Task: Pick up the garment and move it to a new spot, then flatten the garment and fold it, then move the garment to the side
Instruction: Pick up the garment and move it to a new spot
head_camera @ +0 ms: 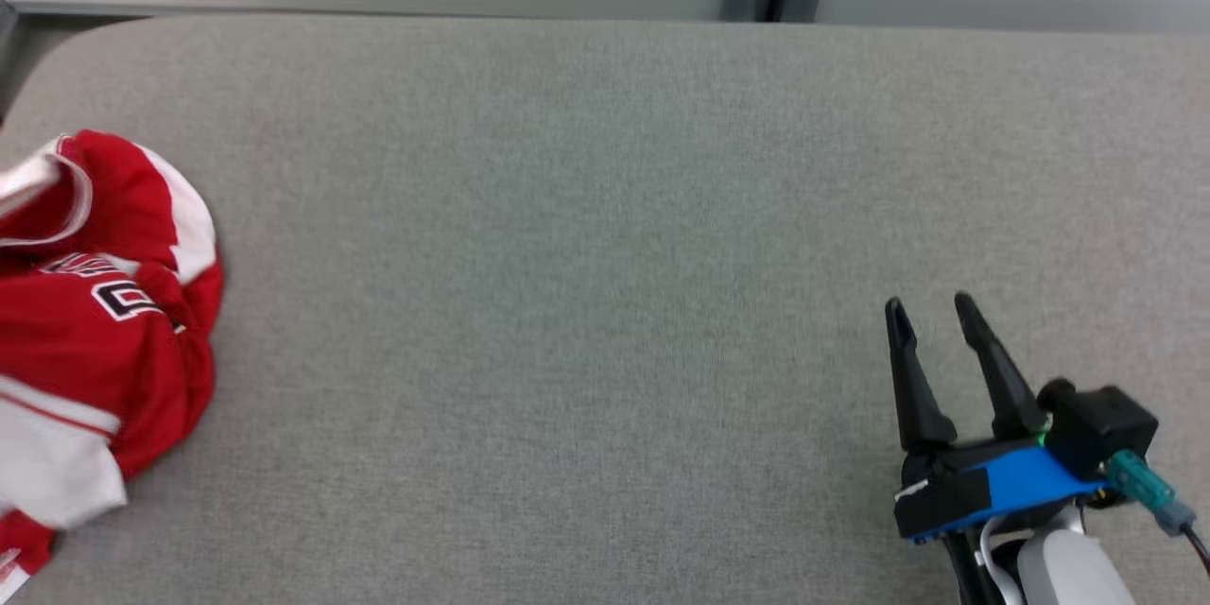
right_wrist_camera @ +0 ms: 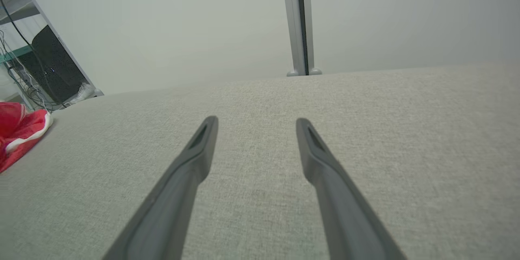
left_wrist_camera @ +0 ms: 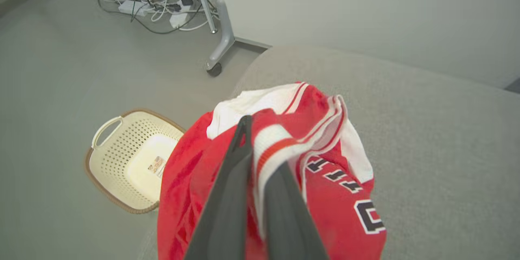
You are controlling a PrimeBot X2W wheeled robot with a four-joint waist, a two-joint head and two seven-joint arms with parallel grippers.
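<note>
Pick-up step. My left gripper clenched on garment; right gripper released. Next: I lift, carry to surface ahead of right jaws.

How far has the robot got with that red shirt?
Hardly begun. Nothing looks finished: the red and white garment lies crumpled at the left edge of the grey surface. In hand: the left gripper is shut on a fold of it. The right gripper hangs open. Left: carrying it over, flattening, folding, moving it aside.
</note>
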